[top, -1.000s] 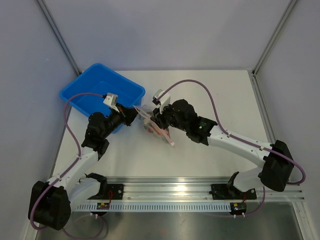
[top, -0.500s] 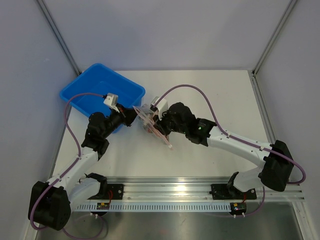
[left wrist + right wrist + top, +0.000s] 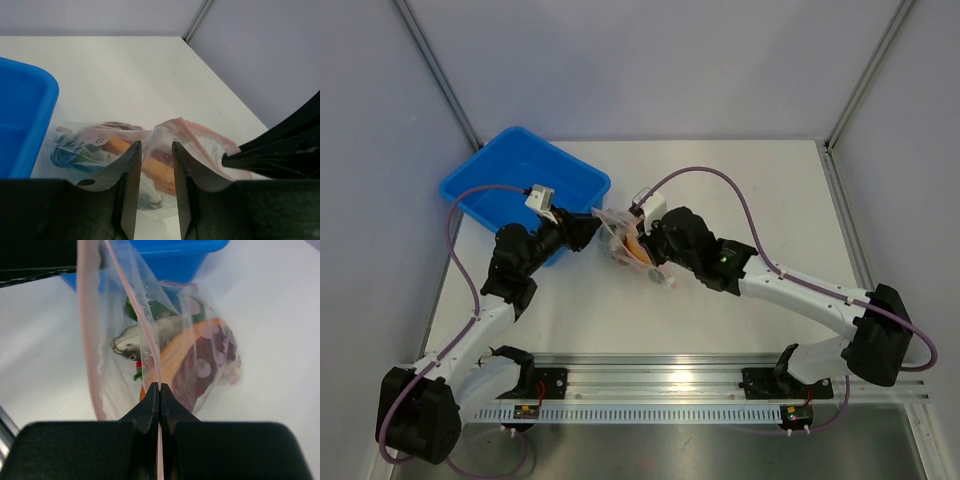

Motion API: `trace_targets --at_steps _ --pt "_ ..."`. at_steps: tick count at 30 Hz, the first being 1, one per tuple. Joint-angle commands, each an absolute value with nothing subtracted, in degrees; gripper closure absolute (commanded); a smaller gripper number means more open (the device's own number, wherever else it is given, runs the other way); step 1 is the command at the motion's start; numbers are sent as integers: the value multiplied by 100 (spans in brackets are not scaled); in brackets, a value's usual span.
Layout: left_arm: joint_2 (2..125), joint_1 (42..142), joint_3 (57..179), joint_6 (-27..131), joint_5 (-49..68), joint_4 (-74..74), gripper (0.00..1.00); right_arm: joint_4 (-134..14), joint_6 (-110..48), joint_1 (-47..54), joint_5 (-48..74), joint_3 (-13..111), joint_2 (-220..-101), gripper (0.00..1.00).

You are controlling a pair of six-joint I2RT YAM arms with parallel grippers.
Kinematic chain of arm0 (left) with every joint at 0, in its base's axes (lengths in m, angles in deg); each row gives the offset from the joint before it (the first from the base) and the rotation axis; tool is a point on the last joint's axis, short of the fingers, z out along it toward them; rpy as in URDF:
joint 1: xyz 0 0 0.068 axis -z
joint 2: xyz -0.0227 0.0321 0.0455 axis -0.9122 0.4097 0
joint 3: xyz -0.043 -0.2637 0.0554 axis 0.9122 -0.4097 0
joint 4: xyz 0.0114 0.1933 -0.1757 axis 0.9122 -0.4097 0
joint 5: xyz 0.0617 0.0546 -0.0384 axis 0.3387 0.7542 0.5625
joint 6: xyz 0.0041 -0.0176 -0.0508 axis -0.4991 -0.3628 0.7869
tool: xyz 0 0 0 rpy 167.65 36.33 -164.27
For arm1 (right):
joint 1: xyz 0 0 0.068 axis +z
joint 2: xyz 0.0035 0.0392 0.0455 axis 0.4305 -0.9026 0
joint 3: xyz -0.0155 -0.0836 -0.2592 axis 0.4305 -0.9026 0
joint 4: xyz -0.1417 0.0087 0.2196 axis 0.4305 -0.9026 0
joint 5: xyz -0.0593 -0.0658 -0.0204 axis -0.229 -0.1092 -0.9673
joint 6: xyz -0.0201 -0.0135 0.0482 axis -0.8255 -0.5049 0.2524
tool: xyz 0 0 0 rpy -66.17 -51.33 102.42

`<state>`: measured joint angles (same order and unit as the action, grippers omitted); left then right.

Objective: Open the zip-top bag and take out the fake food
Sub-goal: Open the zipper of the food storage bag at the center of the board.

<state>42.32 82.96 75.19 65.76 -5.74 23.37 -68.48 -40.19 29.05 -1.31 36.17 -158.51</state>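
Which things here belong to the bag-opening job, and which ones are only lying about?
Job in hand:
- zip-top bag, pinched at its edge by the right gripper
- fake food inside it

Lying about:
- blue bin, next to the bag

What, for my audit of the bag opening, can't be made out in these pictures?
Left wrist view: whether the parted fingers of the left gripper touch the clear crinkly zip-top bag; film lies in the gap.
Right wrist view: the bag's near end, hidden behind the shut right gripper.
All views: how many small plastic fake foods; wrinkled film overlaps them.
Top view: the blue plastic bin, its near corner covered by the left arm.
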Motion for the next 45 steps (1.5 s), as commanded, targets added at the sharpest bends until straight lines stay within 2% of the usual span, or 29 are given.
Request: trace_targets --at_steps 1,12,17,24,31,36,39,42,45 --pt "3896 8313 7745 6517 -438 2484 62 -6301 -3876 2952 -1346 3446 -15337 100" --pt "3534 8313 7718 6553 -25 2264 62 -6230 -3903 2935 -2920 3357 -14923 100" --pt "3640 8313 7753 6553 -130 2281 62 -6335 -3938 2786 -3177 3532 -14966 100" --pt "3675 8313 7771 6544 -157 2290 62 -6880 -3807 2180 -3212 4156 -15616 100" --pt "3754 8313 7788 6535 -183 2281 63 -7609 -3130 792 -2712 4666 -16057 100" --pt "3763 8313 7797 6553 -218 2281 63 -8374 -2630 -26 -3422 5132 -15846 100" --pt "3772 8313 7815 6544 -227 2255 63 -8497 -2349 -19 -3668 5010 -15416 100" --pt "3790 8313 7806 6553 -236 2264 63 -8331 -2365 -27 -3187 4650 -14916 100" --pt "3842 8313 7823 6562 -271 2290 63 -8453 -2216 16 -2642 4473 -14905 100"
